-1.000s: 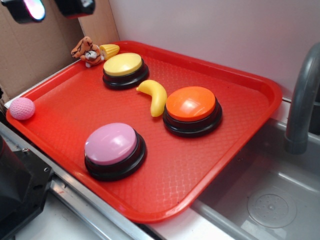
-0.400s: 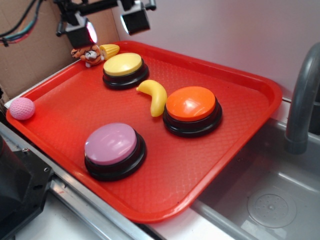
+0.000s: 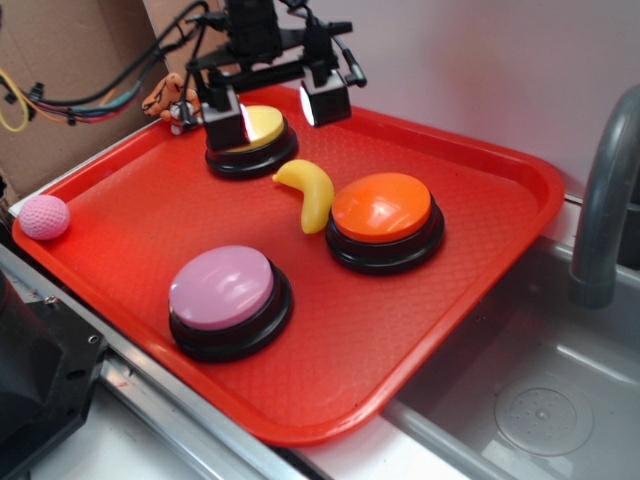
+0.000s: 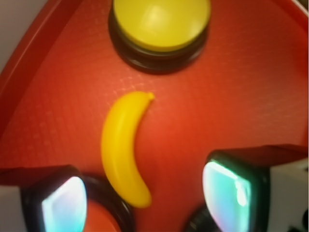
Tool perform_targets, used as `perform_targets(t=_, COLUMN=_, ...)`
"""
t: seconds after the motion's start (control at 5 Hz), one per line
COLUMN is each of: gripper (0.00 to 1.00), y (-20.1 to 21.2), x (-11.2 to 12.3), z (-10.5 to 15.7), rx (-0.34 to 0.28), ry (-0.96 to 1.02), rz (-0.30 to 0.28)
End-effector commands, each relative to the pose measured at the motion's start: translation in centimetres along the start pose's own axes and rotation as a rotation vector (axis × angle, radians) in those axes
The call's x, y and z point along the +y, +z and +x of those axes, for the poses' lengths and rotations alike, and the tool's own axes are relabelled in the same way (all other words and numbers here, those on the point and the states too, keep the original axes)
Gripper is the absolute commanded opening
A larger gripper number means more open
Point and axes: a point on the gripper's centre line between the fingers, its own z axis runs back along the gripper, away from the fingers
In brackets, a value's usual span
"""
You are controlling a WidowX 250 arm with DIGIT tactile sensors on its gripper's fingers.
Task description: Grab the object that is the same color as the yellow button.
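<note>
The object, a small curved yellow banana (image 3: 308, 192), lies on the red tray (image 3: 480, 180) between the yellow button (image 3: 262, 128) and the orange button (image 3: 382, 215), its lower end touching the orange button's base. My gripper (image 3: 273, 112) hangs open above the tray over the yellow button, partly hiding it, just behind the banana. In the wrist view the banana (image 4: 120, 150) lies lengthwise, its lower end reaching between my spread fingertips (image 4: 231, 193). The gripper (image 4: 147, 200) holds nothing. The yellow button (image 4: 161, 21) shows at the top of the wrist view.
A pink-topped button (image 3: 222, 290) stands at the tray's front. A pink ball (image 3: 43, 216) rests on the left rim, and an orange tiger figure (image 3: 165, 97) at the back left corner. A sink (image 3: 540, 400) and grey faucet (image 3: 605, 200) lie to the right.
My gripper has come down and to the right from the upper left corner, now over the yellow button near the banana. Nothing on the tray has moved.
</note>
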Motion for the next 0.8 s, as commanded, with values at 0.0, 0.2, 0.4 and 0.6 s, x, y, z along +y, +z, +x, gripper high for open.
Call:
perform_targets(t=0.0, gripper=1.00, y=-2.4, x=-1.4, z=1.1, rx=-0.033, ry=0.029, rz=-0.011)
perform_targets(t=0.2, gripper=1.00, y=-3.9, x=-1.5, z=1.3, rx=-0.025, ry=0.038, rz=0.013)
perform_targets(t=0.4, gripper=0.99, y=-4.8, x=-1.5, z=1.3, rx=-0.032, ry=0.051, rz=0.029)
perform_targets(t=0.6, gripper=0.00, y=-5.3, x=-1.4, z=1.2, rx=-0.043, ry=0.061, rz=0.029)
